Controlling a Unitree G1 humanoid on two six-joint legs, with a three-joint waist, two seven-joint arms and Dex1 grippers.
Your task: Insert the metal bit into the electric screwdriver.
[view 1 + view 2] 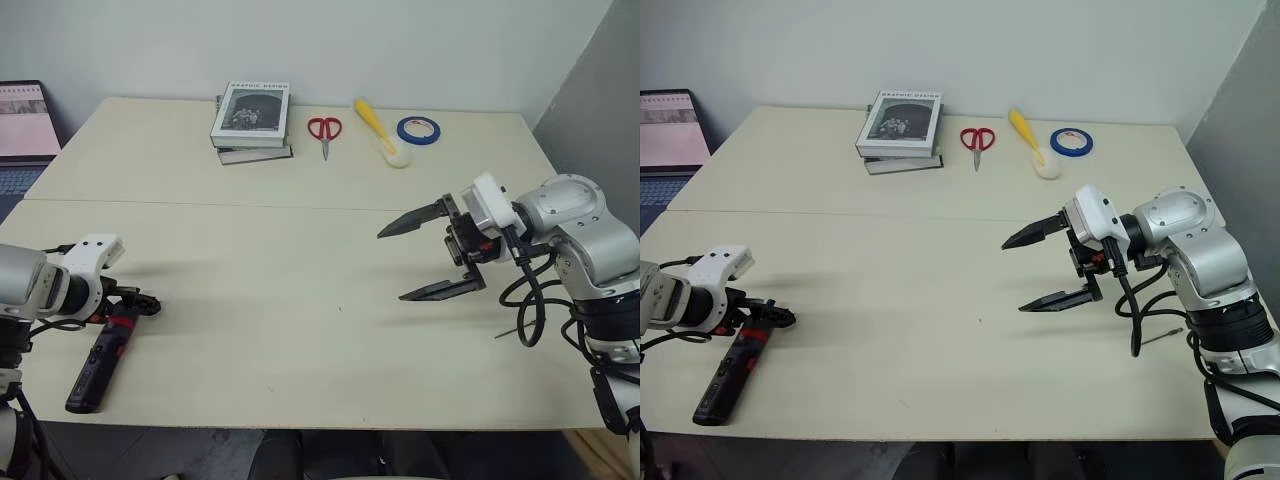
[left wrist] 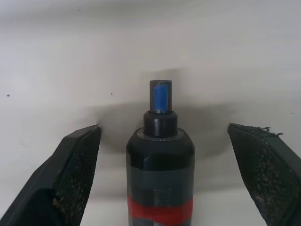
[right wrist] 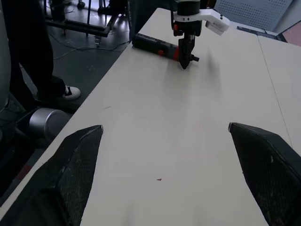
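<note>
Where any writing might be read, only the book (image 1: 251,117) at the far side of the worktop (image 1: 300,260) carries a line of print along the top of its cover, reading "GRAPHIC DESIGN"; the laptop screen (image 1: 25,120) off the left edge is unreadable.

At the left, the left gripper (image 2: 162,141) points steeply down at the worktop with its fingers (image 2: 75,165) spread wide and holding nothing. The electric screwdriver (image 2: 160,165) lies flat between them, apart from both, with its red band just behind the fingertips and its nose, which has a blue patch, reaching past them. Its black body trails back toward the near left edge of the worktop.

Red-handled scissors (image 1: 324,130), a yellow-handled tool (image 1: 378,130) and a roll of blue tape (image 1: 419,130) lie along the far side.

At the right, the right gripper (image 1: 425,255) hangs above the worktop, pointing nearly level toward the left, its fingers (image 1: 415,220) likewise wide apart and empty, one above the other. The metal bit (image 1: 1162,336) lies on the worktop behind those fingers, under the right forearm, near the right edge.
</note>
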